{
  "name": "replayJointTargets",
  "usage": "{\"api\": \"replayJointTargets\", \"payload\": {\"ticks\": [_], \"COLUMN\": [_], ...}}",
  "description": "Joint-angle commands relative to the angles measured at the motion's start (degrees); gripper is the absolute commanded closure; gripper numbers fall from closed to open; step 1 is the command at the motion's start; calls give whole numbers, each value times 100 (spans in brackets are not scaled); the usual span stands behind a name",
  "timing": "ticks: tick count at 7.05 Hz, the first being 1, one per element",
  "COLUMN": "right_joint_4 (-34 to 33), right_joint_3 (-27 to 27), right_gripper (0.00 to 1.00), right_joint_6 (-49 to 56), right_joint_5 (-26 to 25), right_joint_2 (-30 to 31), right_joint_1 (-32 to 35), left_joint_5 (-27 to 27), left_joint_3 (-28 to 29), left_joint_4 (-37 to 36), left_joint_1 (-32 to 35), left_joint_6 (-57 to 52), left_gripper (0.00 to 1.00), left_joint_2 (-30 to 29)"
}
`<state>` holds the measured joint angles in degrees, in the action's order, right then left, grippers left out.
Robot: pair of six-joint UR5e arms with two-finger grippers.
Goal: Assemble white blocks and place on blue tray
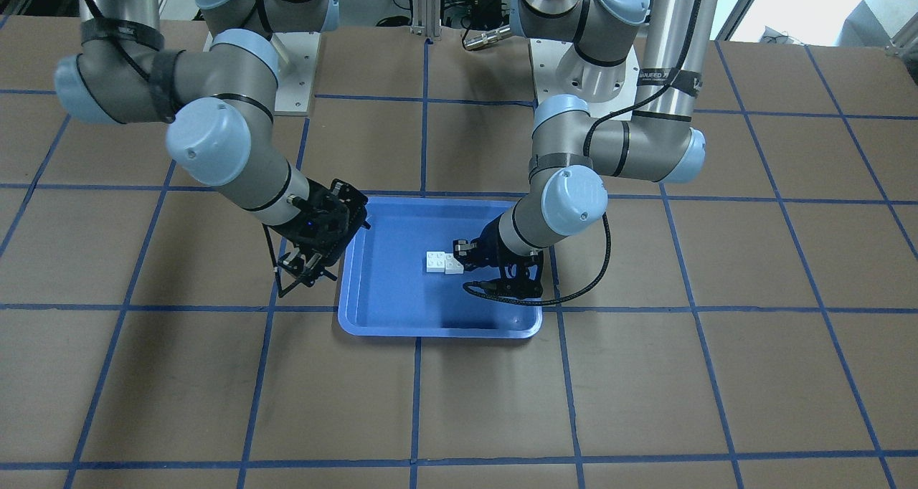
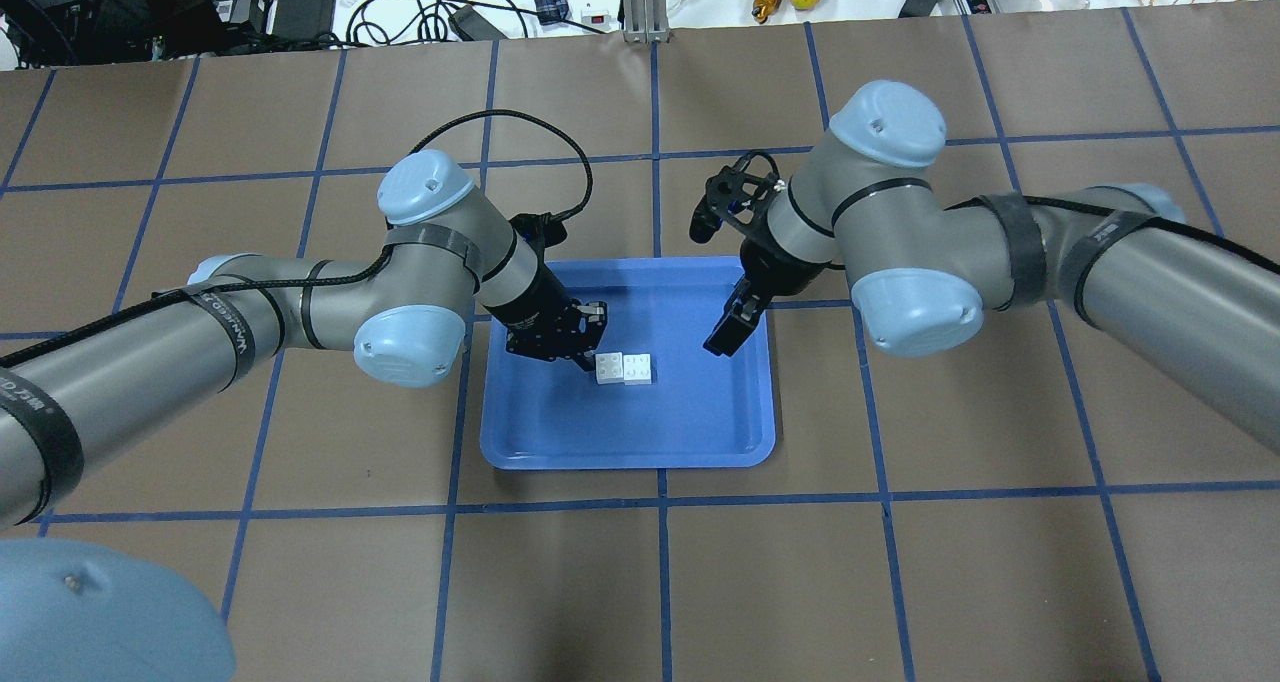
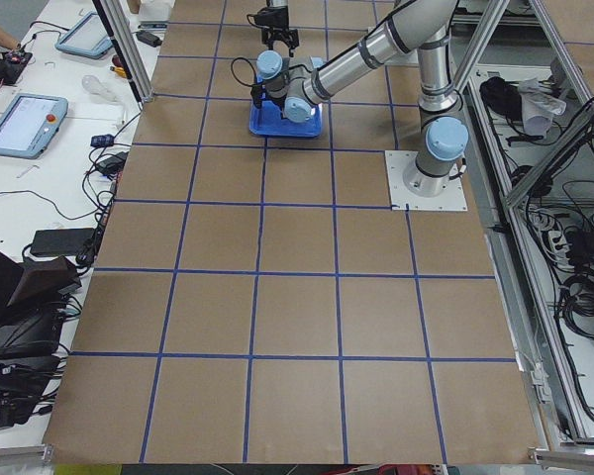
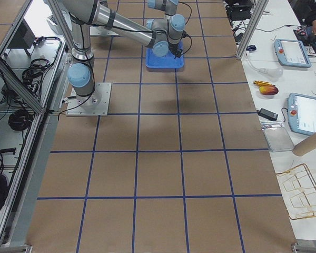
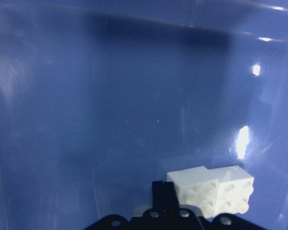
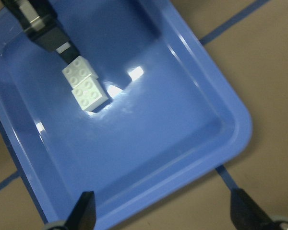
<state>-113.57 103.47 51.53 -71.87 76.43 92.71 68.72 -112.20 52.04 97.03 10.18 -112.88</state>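
The white blocks (image 2: 624, 369) lie joined as a short rectangle on the floor of the blue tray (image 2: 700, 432), near its middle. They also show in the front view (image 1: 442, 262), the left wrist view (image 5: 211, 189) and the right wrist view (image 6: 85, 84). My left gripper (image 2: 588, 354) is low inside the tray. Its fingers look closed together, and the tip touches one end of the blocks without enclosing them. My right gripper (image 2: 725, 334) hangs open and empty over the tray's edge on the robot's right side, its fingers (image 6: 85, 211) spread wide.
The tray (image 1: 401, 317) sits on a brown table marked with a blue tape grid. Cables and tools lie beyond the table's far edge (image 2: 480, 12). Both arms reach in over the tray from opposite sides.
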Motion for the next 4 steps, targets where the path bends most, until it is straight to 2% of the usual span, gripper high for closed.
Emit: {"api": "replayJointTargets", "payload": {"ticks": [1, 2, 3, 4], "right_joint_4": [1821, 2709, 3057, 3000], "right_joint_3": [-1340, -1982, -2258, -2261], "right_gripper": [0, 0, 0, 0], "right_joint_6": [-989, -1866, -2701, -3806], "right_joint_5": [-780, -1132, -1301, -1329], "right_joint_2": [144, 153, 153, 118], "right_joint_1": [-489, -551, -552, -552], "left_joint_5": [1, 1, 1, 9], "left_joint_3": [5, -3, 5, 23], "left_joint_4": [-1, -1, -1, -10], "left_joint_1": [9, 9, 18, 9], "left_joint_6": [212, 213, 222, 204], "left_gripper": [93, 93, 93, 93], "left_joint_2": [-6, -6, -6, 63]}}
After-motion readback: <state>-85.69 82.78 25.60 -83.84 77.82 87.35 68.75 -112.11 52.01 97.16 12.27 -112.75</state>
